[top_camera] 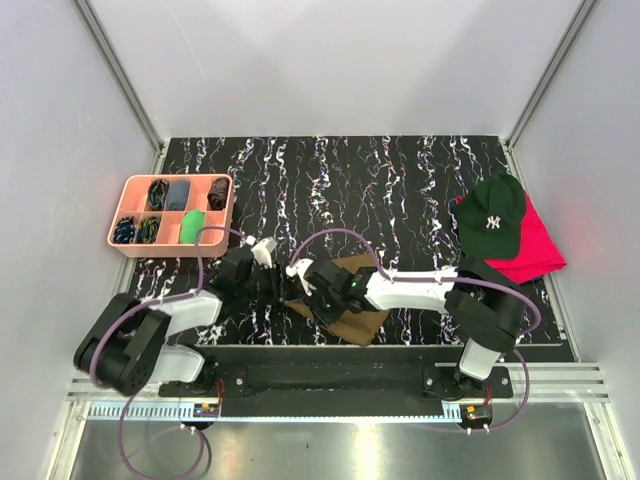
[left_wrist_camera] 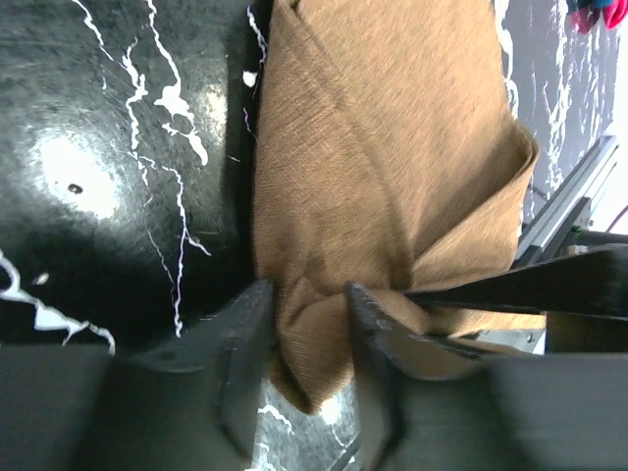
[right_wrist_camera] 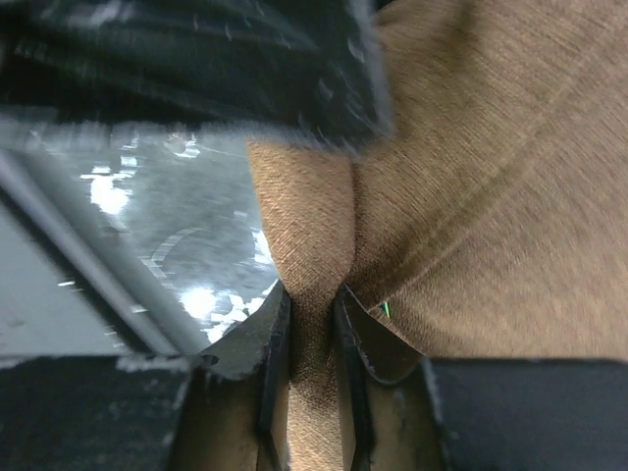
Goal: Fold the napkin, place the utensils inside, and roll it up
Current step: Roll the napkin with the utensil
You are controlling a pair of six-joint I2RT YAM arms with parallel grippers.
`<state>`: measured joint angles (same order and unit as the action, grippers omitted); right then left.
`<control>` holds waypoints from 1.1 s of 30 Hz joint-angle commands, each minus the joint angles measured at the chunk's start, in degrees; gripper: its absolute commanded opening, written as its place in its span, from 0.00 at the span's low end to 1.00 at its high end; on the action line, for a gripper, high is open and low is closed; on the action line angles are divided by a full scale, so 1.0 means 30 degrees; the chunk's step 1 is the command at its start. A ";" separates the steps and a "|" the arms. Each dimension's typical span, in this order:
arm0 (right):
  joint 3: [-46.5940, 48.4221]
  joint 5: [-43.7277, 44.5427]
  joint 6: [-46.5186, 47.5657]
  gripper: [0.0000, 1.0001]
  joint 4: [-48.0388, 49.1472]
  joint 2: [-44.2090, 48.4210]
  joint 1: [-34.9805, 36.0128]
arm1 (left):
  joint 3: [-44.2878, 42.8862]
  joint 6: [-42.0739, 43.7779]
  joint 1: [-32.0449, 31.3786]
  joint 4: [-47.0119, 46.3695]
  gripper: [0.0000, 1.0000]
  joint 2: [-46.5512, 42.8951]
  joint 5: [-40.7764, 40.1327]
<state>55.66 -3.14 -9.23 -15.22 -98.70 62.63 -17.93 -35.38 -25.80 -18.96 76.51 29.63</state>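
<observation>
The napkin (top_camera: 352, 318) is seen lying partly folded on the near middle of the marbled table (top_camera: 400, 190), where both arms are brought together at its left-hand end. The right gripper (right_wrist_camera: 310, 299) is shown nearly closed, a narrow ridge of the brown cloth pinched between its fingers. The left gripper (left_wrist_camera: 309, 294) is held part-way open astride a loose corner of the same cloth; whether any pressure is kept on it cannot be told. The bulk of the fabric is spread away from both pincers toward the robot's right, so any fold or roll is judged to run in that direction. The left arm is the nearer one. The right arm is stretched across the cloth from the right side. The utensils are not made out in any view, and whether they are already wrapped inside cannot be said. A pink tray (top_camera: 175, 179) is set at the far left, its compartments filled with small dark items and one green piece, too small to be identified. A dark green cap (top_camera: 492, 212) is laid on a red cloth (top_camera: 540, 252) at the far right.
</observation>
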 commanded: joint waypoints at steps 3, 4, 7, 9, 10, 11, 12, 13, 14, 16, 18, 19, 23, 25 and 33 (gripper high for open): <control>-0.0711 -0.5045 0.0002 0.22 -0.0404 -0.1673 -0.0368 | -0.0174 -0.0045 0.0222 0.2534 0.56 -0.3991 -0.1933; -0.0798 -0.5280 0.0031 0.21 -0.0172 -0.1643 -0.0456 | -0.0174 0.0188 0.0222 0.2889 0.57 -0.4405 -0.2458; -0.1149 -0.5984 0.0002 0.21 0.0325 -0.1526 -0.0894 | -0.0058 0.0657 0.0310 0.4033 0.56 -0.5725 -0.3280; -0.1499 -0.6597 -0.0085 0.20 0.0707 -0.1351 -0.1159 | 0.0322 0.0776 0.0368 0.4385 0.55 -0.6514 -0.3546; -0.1618 -0.6891 -0.0173 0.20 0.1144 -0.1321 -0.1479 | 0.0498 0.0805 0.0397 0.4387 0.55 -0.6780 -0.3664; -0.1735 -0.7155 -0.0261 0.20 0.1352 -0.1262 -0.1598 | 0.0876 0.0805 0.0398 0.4300 0.54 -0.7015 -0.3665; -0.1998 -0.7651 -0.0291 0.20 0.1557 -0.1233 -0.1803 | 0.1083 0.0776 0.0398 0.4038 0.54 -0.7539 -0.3491; -0.2087 -0.7888 -0.0378 0.20 0.1849 -0.1233 -0.1979 | 0.1317 0.0747 0.0398 0.3745 0.54 -0.7776 -0.3228; -0.2262 -0.8180 -0.0379 0.20 0.1997 -0.1262 -0.2358 | 0.1784 0.0747 0.0398 0.3017 0.54 -0.8011 -0.2993; -0.2380 -0.9030 -0.0408 0.20 0.2260 -0.1466 -0.2653 | 0.2458 0.0602 0.0398 0.2252 0.55 -0.8451 -0.2263; -0.2556 -0.9789 -0.0408 0.20 0.2495 -0.1671 -0.3092 | 0.2783 0.0571 0.0398 0.1255 0.57 -0.8512 -0.1618; -0.2615 -1.0026 -0.0466 0.20 0.2757 -0.1759 -0.3268 | 0.3017 0.0571 0.0398 0.0933 0.58 -0.8395 -0.1469; -0.2673 -1.1169 -0.0554 0.20 0.3169 -0.2461 -0.4118 | 0.3428 0.0630 0.0397 -0.0005 0.58 -0.8043 -0.1175; -0.2733 -1.1931 -0.0788 0.20 0.3638 -0.2696 -0.4732 | 0.3837 0.0572 0.0398 -0.0504 0.57 -0.8071 -0.1175; -0.2381 -1.3221 -0.1462 0.20 0.3873 -0.4131 -0.6023 | 0.4366 0.0454 0.0398 -0.2642 0.56 -0.7224 -0.1409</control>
<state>49.91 -46.19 -14.22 0.82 -106.83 46.35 -5.56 -34.48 -24.77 -19.35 52.84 24.25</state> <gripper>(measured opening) 0.208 0.568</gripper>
